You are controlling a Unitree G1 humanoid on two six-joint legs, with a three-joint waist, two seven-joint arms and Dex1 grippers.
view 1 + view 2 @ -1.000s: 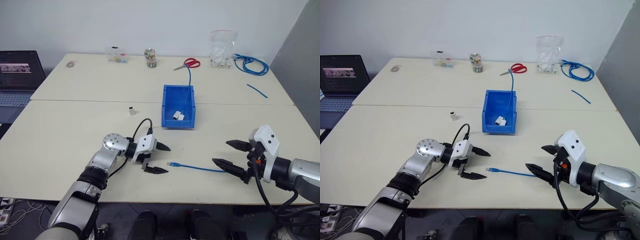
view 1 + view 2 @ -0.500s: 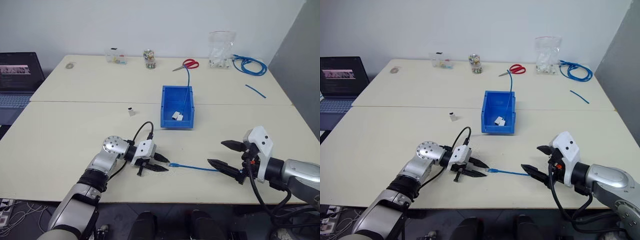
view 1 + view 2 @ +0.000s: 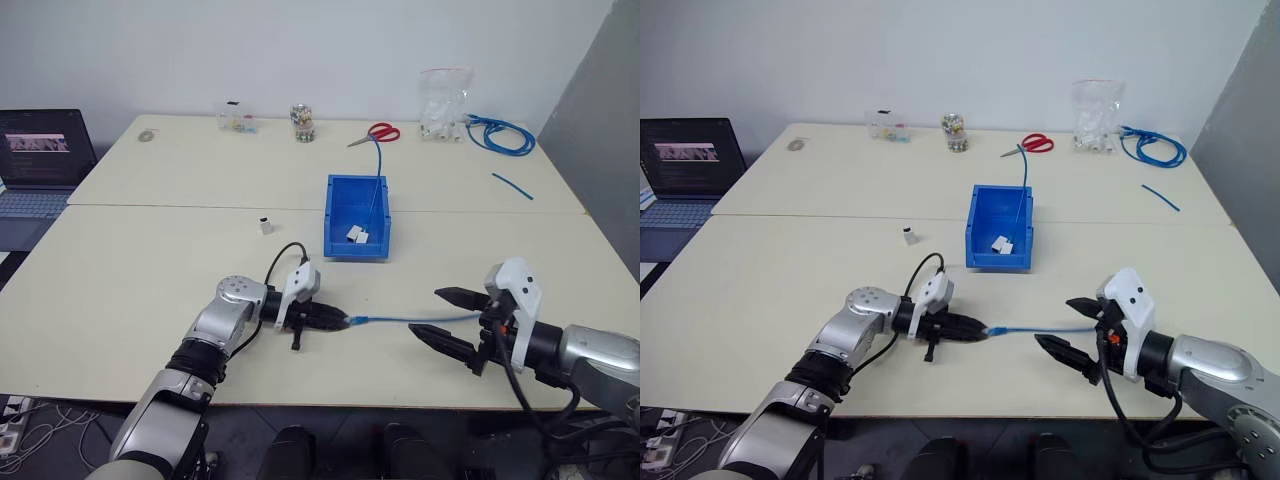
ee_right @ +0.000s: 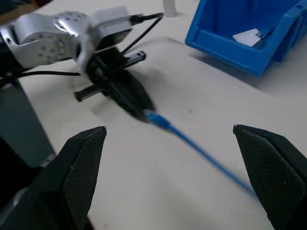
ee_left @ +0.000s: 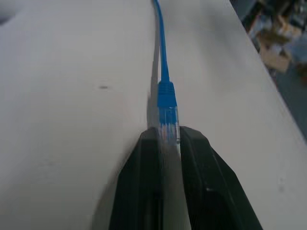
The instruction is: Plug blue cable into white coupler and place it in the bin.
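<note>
left hand (image 3: pixel 978 328) pinching blue cable (image 3: pixel 1040 329) plug

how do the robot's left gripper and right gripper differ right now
The left gripper is shut on the clear plug end of the blue cable; the right gripper is open and holds nothing. The left gripper points along the cable toward the right gripper; the right gripper's fingers straddle the cable's far end, and contact there can't be judged. Both hang low over the near table, in front of the bin, and have two black fingers.
</note>
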